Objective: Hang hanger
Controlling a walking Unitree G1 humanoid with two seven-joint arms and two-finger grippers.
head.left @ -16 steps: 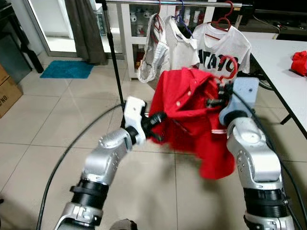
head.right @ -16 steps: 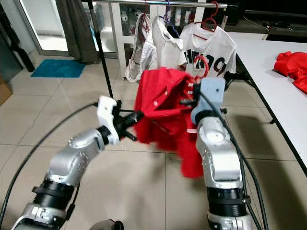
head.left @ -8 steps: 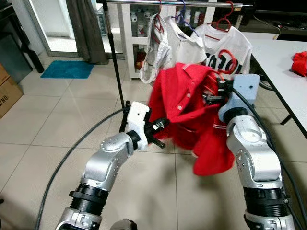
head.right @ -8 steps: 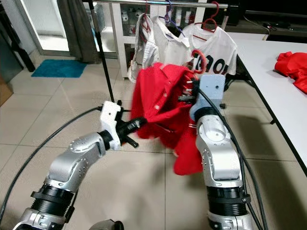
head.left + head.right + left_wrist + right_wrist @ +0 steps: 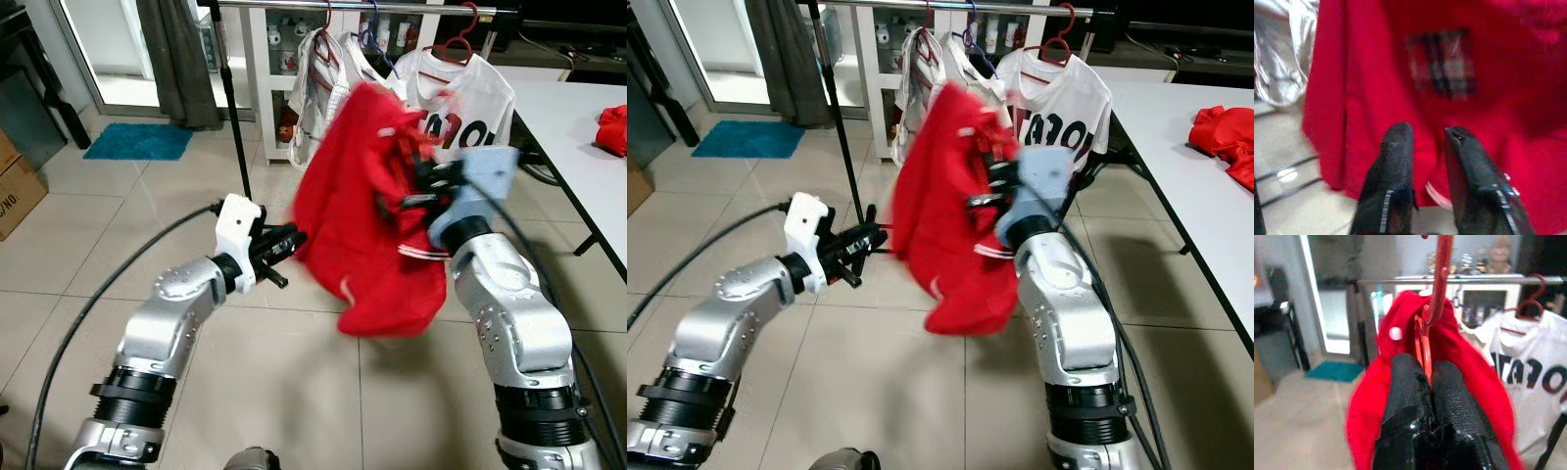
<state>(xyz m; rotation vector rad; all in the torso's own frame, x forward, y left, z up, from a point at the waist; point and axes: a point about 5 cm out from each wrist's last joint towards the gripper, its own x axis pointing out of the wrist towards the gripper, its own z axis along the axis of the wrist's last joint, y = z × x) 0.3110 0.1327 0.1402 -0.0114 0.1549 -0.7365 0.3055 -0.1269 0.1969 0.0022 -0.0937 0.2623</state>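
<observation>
Swung up toward the clothes rail (image 5: pixel 372 7), the red shirt (image 5: pixel 358 235) hangs from its red hanger (image 5: pixel 1439 289), pinched by the right gripper (image 5: pixel 1431 377). Left gripper (image 5: pixel 1425 142), fingers slightly parted and empty, has let go above the tiled floor (image 5: pixel 127 235) near the rail's upright pole.

White garments (image 5: pixel 333 73) and a printed white shirt (image 5: pixel 468 93) are crowding the rail's (image 5: pixel 294 5) right stretch, its upright pole (image 5: pixel 235 127) is standing left, leaving bare rail between them.
</observation>
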